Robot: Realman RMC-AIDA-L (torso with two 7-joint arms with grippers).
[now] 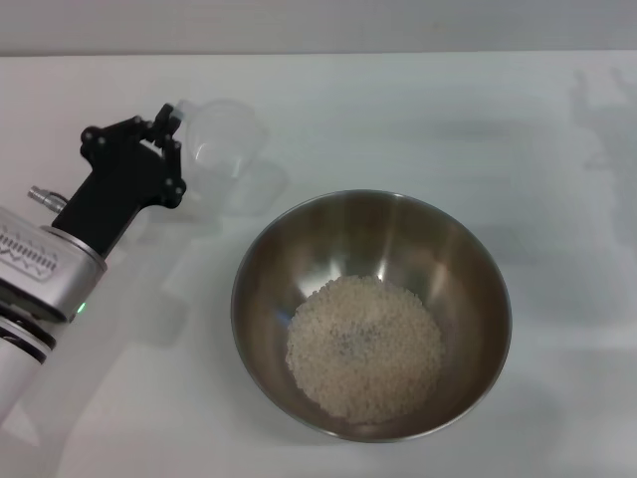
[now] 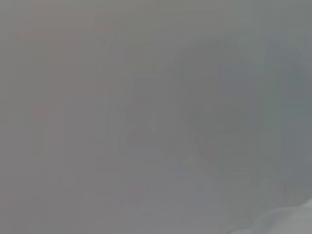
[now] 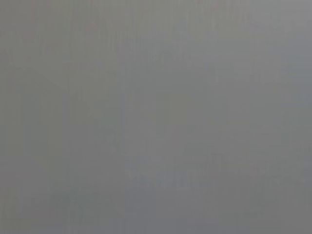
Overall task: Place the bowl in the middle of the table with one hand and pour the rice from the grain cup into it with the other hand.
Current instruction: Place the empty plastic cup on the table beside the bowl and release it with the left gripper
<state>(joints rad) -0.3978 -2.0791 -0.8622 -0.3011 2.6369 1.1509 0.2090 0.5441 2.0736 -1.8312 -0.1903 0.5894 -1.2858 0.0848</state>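
Note:
The bowl [image 1: 458,259] stands in the middle of the table [image 1: 557,149], a little toward the front. The rice [image 1: 364,346] lies in a loose heap on the bowl's bottom. The grain cup [image 1: 227,134] is held up off the table at the back left of the bowl, and it looks empty. My left gripper [image 1: 171,149] holds the cup on its left, by the cup's handle. The left wrist view shows only a grey blur. My right gripper is out of view, and its wrist view shows only plain grey.
My left arm [image 1: 40,269] reaches in from the front left corner. Faint shadows lie on the table at the far right.

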